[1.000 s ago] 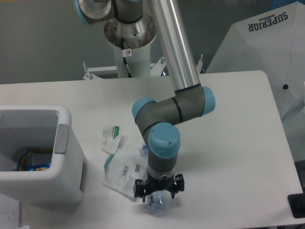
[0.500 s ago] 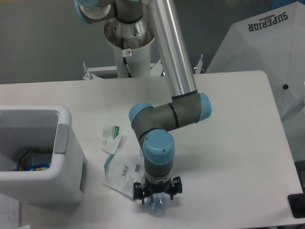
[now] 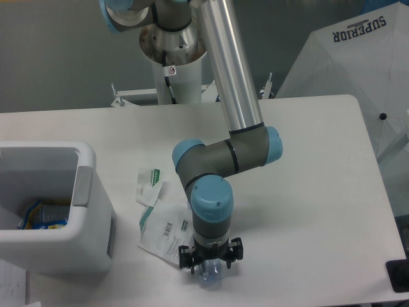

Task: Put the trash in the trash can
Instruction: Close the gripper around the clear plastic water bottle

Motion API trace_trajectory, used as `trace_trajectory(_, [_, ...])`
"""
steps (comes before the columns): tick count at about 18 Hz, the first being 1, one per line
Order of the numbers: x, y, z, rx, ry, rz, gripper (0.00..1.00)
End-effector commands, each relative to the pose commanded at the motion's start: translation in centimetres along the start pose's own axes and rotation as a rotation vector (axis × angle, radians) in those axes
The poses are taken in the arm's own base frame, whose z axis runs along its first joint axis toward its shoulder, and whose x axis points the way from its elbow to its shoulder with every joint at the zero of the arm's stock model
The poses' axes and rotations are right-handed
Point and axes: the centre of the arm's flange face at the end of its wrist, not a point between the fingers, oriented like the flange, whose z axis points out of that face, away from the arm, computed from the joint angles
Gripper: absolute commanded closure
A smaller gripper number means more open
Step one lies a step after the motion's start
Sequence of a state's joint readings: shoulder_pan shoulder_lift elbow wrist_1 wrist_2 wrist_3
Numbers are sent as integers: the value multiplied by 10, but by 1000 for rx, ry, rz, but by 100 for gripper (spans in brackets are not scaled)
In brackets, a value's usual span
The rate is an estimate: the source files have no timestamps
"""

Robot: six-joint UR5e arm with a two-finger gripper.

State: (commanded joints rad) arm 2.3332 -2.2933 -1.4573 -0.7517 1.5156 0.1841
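- The tool (image 3: 209, 272) is pointing straight down at the near edge of the worktop (image 3: 307, 192), sitting over the crushed clear bottle (image 3: 208, 277); its fingers are standing either side of the bottle, but whether they are gripping it cannot be told from this angle.
- The bottle is lying on the worktop, just right of the flat white pouch (image 3: 165, 229); the pouch's barcode label is facing up, and its right edge is passing under the arm's wrist.
- The small white-and-green wrapper (image 3: 149, 185) is lying just behind the pouch.
- The trash can is standing at the left; its grey panel is facing the wrapper, and colourful packaging is showing inside.
- 1 white umbrella (image 3: 358, 70) is leaning beyond the far right corner.
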Motion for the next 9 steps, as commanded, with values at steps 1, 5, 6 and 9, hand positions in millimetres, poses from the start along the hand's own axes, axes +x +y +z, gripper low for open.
trace_trajectory(1, [0, 0, 0, 0, 0, 0, 8])
trace_trajectory(5, [1, 1, 3, -5, 0, 1, 12])
trace_trajectory(6, [1, 1, 1, -2, -1, 1, 14])
trace_trajectory(9, [2, 0, 0, 0, -1, 1, 19])
